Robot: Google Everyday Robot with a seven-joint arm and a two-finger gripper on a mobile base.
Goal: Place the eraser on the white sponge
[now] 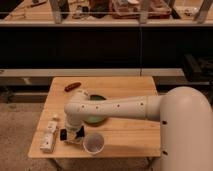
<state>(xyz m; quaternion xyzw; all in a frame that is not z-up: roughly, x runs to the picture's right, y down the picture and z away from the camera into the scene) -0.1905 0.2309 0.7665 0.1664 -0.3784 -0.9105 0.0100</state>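
The small black block at the table's front left is on or against the left end of the pale flat part under the arm; I cannot tell which, nor whether the two are parts of my gripper. My gripper [73, 131] hangs down from the white arm between the white bottle-like object and the clear cup, over the table. Whether it touches the eraser is hidden.
A white bottle-like object [49, 136] lies left of my gripper. A clear plastic cup [93, 143] stands to the right at the front edge. A green plate [97, 114] sits mid-table under the arm. A reddish-brown sausage [72, 86] lies at the back left of the wooden table [130, 137].
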